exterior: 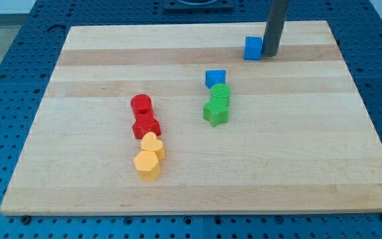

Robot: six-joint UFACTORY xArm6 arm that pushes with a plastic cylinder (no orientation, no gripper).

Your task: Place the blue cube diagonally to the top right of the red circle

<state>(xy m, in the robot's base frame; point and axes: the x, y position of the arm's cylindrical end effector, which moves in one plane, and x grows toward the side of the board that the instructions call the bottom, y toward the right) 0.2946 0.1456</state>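
The dark rod is seen entering from the view's top, right of centre, and my tip (pixel 269 54) is set down on the wooden board (pixel 297 153) near its top edge. No jaws are carried by the tool; it is a single plain rod, and nothing is clamped by it. The tip is placed immediately to the view's right of the blue cube (pixel 253 48), and the two appear to be touching or all but touching; actual contact cannot be confirmed from this view. The blue cube is thus located near the board's top edge, well apart from the other blocks. Below and to the view's left of the cube, a second blue block (pixel 215 78) of a triangular form is recorded. Just beneath it, a green cylinder (pixel 220 93) is observed, touching or nearly touching a green star-shaped block (pixel 215 112) below it. Further to the view's left, near the board's centre, the red circle (pixel 140 104) is noted as a short upright cylinder, well apart from the blue cube, which is placed up and to the view's right of it at a considerable remove. Directly below the red circle a red star-like block (pixel 146 125) is found, touching it. Beneath that, a yellow heart (pixel 152 144) and a yellow hexagonal block (pixel 147 164) are packed closely in a column. The board is laid on a blue perforated table (pixel 5 86).
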